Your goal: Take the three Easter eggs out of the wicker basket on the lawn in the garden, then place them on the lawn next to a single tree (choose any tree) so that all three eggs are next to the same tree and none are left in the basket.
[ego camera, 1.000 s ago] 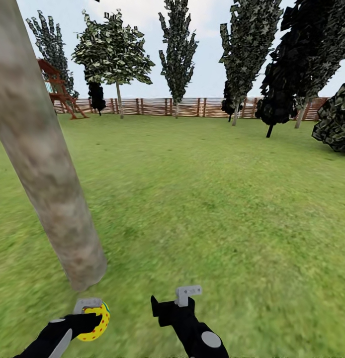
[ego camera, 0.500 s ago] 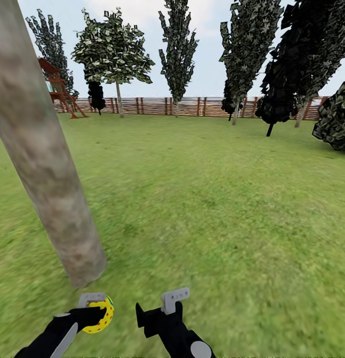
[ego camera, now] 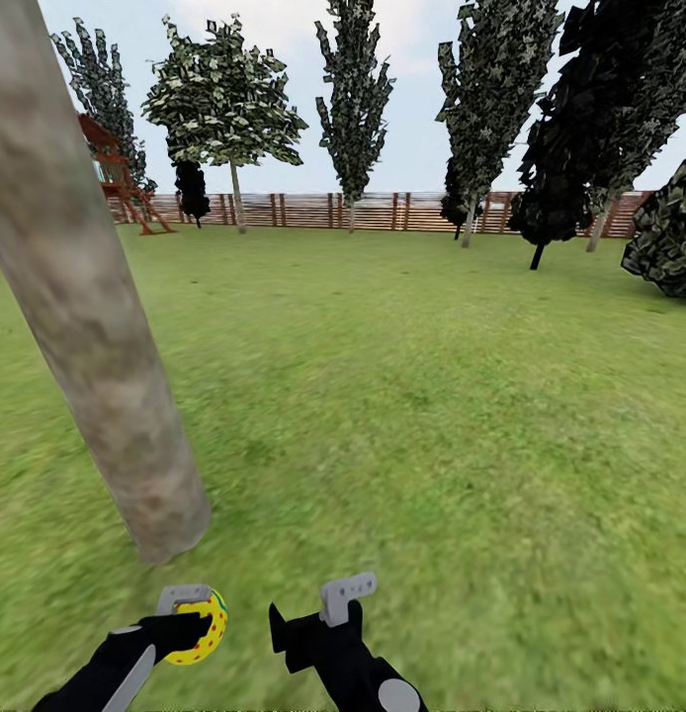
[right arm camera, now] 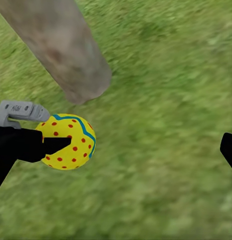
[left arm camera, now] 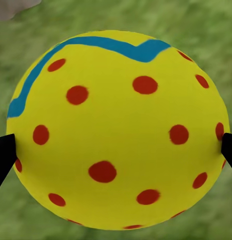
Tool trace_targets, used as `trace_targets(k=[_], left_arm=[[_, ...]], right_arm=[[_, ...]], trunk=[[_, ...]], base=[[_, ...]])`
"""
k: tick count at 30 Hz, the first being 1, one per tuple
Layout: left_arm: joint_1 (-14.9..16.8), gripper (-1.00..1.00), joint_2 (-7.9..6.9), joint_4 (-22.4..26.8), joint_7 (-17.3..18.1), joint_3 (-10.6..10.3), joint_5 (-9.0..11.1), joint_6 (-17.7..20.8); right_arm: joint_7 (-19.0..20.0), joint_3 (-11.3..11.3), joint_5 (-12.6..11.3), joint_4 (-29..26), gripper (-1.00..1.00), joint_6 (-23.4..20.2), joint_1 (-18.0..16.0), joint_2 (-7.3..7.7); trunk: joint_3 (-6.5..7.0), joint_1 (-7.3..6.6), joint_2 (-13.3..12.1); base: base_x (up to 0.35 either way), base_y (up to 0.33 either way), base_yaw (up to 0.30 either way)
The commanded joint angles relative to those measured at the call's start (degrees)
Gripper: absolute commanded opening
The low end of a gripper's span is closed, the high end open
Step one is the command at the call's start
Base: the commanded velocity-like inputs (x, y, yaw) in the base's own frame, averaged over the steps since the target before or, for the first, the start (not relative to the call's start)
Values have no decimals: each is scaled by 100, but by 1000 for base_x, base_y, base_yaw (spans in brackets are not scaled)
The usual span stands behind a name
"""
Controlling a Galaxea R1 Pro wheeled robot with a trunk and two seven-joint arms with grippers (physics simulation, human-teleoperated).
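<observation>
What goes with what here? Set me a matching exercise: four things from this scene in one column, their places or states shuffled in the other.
1. Easter egg
2. tree trunk
3. right gripper
4. fence

A. open and empty, over the lawn
B. along the lawn's far edge
C. clamped in the left gripper
D. rising from the lawn close to the egg

Pairs: 1-C, 2-D, 3-A, 4-B

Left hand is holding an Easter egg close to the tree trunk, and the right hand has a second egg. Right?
Not quite. The left hand does grip the Easter egg near the tree, but the right hand holds nothing; the head view shows it without any egg.
</observation>
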State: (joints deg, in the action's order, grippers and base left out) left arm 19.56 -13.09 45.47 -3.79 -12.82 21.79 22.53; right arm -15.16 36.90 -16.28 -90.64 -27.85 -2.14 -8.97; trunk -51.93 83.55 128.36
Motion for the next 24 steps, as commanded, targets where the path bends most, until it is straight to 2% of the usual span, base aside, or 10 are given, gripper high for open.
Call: trace_targets(k=[1,24], left_arm=[[3,-100,-7,5,-35,-27,59,18],[4,-100,-10,6,-41,-27,65,-11]], right_arm=[[-57,10,-60,-7,100,-17,-5,0],[-57,11,-63,-6,100,-19,-5,0]], trunk=[[-24,22,44],[-437,527,967]], base=[[0,0,0],[0,0,0]])
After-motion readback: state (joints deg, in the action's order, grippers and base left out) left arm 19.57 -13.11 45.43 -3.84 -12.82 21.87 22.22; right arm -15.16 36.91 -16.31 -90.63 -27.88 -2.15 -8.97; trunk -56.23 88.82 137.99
